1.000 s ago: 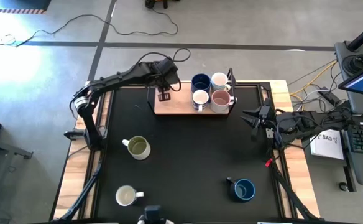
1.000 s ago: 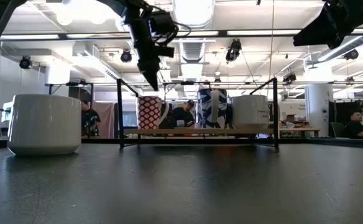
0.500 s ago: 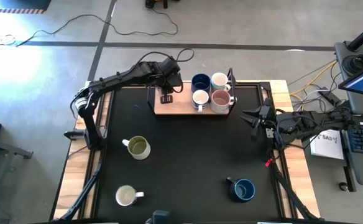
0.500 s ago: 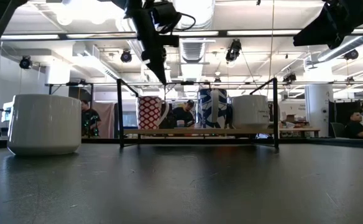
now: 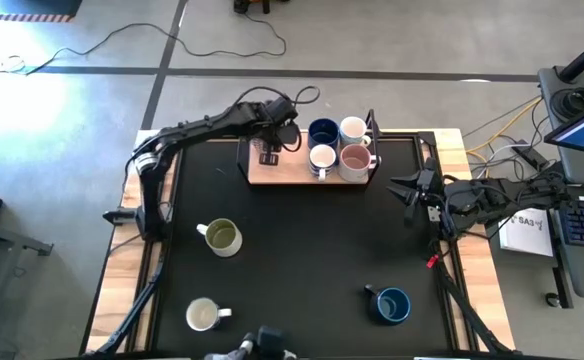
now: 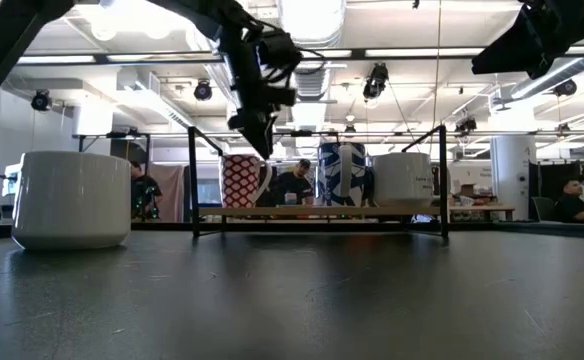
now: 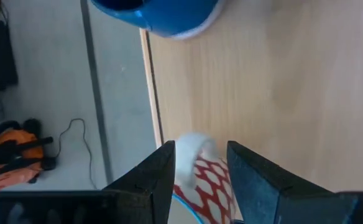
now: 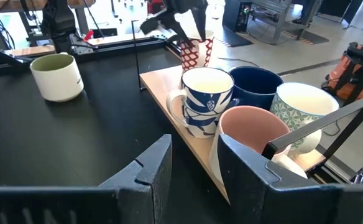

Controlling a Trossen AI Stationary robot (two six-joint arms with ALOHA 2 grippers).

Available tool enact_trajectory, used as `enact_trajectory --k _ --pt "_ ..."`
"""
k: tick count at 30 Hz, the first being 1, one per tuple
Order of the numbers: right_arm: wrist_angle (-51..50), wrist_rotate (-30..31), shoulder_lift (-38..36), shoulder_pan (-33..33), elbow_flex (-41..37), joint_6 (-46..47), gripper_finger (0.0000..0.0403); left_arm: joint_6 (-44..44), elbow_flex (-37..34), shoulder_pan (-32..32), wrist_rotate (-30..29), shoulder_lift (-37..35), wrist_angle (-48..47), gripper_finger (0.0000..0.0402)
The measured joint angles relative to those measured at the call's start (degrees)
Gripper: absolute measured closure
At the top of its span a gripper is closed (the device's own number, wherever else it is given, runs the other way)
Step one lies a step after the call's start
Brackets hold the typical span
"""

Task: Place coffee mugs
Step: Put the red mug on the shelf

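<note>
Five mugs on wooden tray [image 5: 290, 171]. Left hand [image 5: 270, 156] just above red-patterned mug [image 7: 201, 181], fingers spread either side of handle. Right hand [image 5: 400, 190] spread, waiting at tabletop edge.

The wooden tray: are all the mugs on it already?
No. In the high view three mugs sit off the wooden tray: olive-green, white, blue.

Grey concrete floor [image 5: 72, 100] crossed by a loose cable [image 5: 222, 40]; bright ceiling lights [image 6: 312, 20] over an open workshop.
</note>
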Motion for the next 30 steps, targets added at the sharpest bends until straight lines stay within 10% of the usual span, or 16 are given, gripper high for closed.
enact_trajectory --k 30 --pt "0.0 0.0 0.0 0.0 0.0 0.0 0.0282 0.6 31.7 1.6 -0.7 20.1 -25.9 0.0283"
